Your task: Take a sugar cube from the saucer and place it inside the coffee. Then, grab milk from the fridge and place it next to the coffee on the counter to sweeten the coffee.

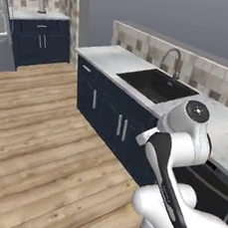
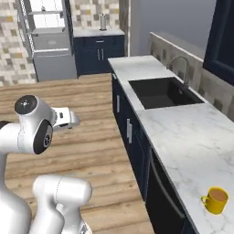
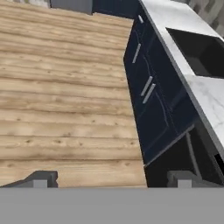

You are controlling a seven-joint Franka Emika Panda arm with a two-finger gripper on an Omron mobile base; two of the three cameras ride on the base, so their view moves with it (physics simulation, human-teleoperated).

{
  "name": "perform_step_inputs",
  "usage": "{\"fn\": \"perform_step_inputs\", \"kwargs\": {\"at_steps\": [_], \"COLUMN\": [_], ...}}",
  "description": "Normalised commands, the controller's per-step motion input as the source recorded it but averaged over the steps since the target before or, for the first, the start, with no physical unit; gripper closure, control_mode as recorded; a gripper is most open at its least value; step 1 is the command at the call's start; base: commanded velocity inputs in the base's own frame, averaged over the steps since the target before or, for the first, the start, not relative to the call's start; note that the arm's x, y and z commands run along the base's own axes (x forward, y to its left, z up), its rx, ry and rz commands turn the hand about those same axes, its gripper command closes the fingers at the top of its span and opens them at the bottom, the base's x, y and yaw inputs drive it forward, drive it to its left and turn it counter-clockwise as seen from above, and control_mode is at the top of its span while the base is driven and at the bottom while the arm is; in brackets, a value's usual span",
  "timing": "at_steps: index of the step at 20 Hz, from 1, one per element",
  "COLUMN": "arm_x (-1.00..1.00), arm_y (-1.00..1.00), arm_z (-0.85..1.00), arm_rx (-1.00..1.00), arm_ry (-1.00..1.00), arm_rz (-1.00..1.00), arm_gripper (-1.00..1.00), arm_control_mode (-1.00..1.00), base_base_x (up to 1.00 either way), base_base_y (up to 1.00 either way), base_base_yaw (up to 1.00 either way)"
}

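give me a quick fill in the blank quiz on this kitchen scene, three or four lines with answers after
1. The coffee stands on the white marble ____.
2. The gripper points down at the wooden floor with its jaws ____.
3. The black sink has a curved ____ behind it.
4. The cabinets under the counter are dark ____.

Missing words: counter; open; faucet; blue

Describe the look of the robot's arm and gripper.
The arm has glossy white, rounded shells, a dark stripe along one link and round dark joint caps with a pale centre. No cables show. The gripper has two small, blocky dark grey fingertips.
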Motion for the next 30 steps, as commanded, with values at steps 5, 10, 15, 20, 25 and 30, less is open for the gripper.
{"fn": "perform_step_inputs", "kwargs": {"at_steps": [5,10,15,20,25,30], "arm_x": [0.0,0.0,0.0,0.0,0.0,0.0], "arm_y": [0.0,0.0,0.0,0.0,0.0,0.0], "arm_z": [0.0,0.0,0.0,0.0,0.0,0.0], "arm_rx": [0.0,0.0,0.0,0.0,0.0,0.0], "arm_ry": [0.0,0.0,0.0,0.0,0.0,0.0], "arm_rz": [0.0,0.0,0.0,0.0,0.0,0.0], "arm_gripper": [-1.0,-1.0,-1.0,-1.0,-1.0,-1.0], "arm_control_mode": [1.0,1.0,1.0,1.0,1.0,1.0], "base_base_x": [0.53,1.0,1.0,1.0,1.0,1.0], "base_base_y": [0.32,0.15,0.09,0.48,0.59,0.53], "base_base_yaw": [0.51,0.21,0.17,0.17,0.16,0.09]}}
